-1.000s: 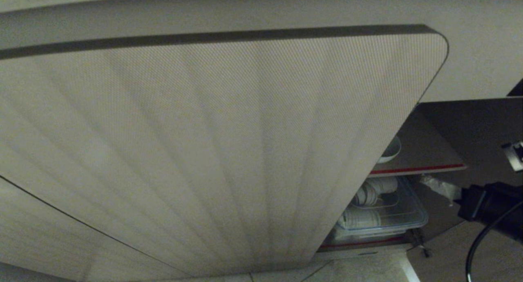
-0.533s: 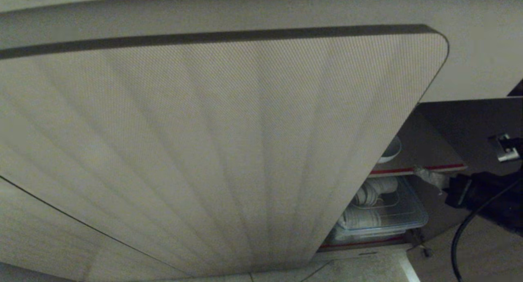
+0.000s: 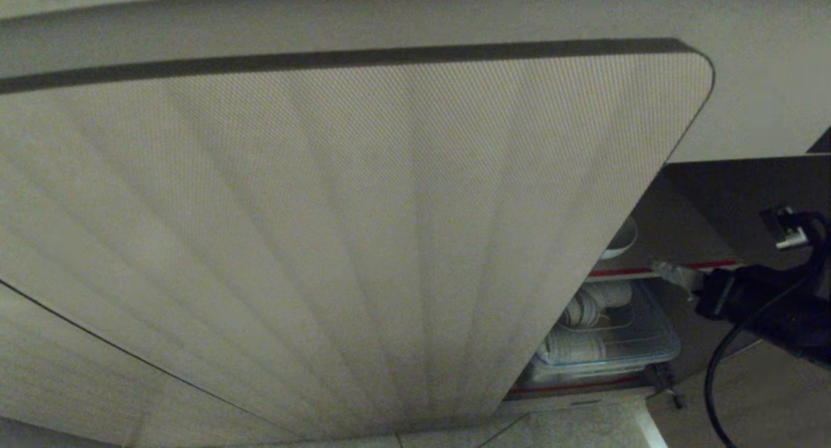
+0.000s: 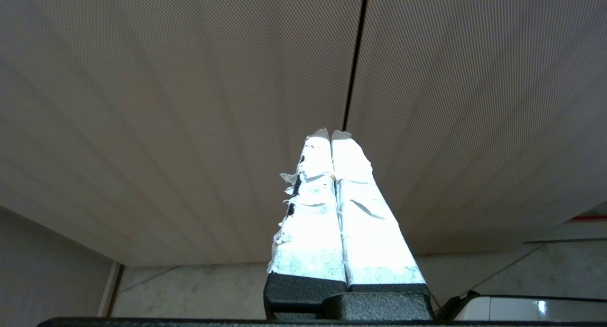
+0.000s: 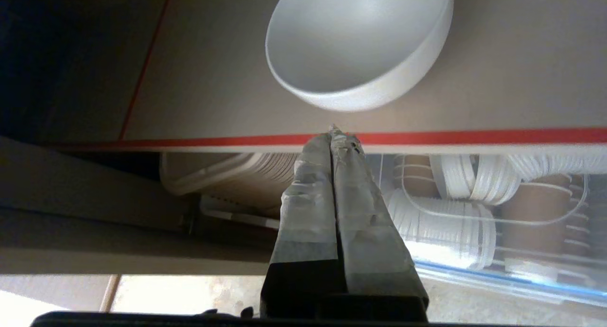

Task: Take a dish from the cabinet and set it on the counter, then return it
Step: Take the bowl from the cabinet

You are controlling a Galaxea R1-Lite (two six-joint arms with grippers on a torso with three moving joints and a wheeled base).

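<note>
Right gripper is pressed fully together, tape-wrapped fingers touching, nothing held. In the right wrist frame its tips sit at the red front edge of the shelf, centre frame. The dish rests on the shelf in the upper middle of that frame, just beyond the tips and apart from them, rim facing the camera. Below the shelf, lower right: clear bin with stacked paper cups.

Head frame: fluted cabinet door fills most of it; dish peeks past the door edge at right centre, right gripper approaching from the right edge.

Left gripper closed and empty, facing the closed doors.
</note>
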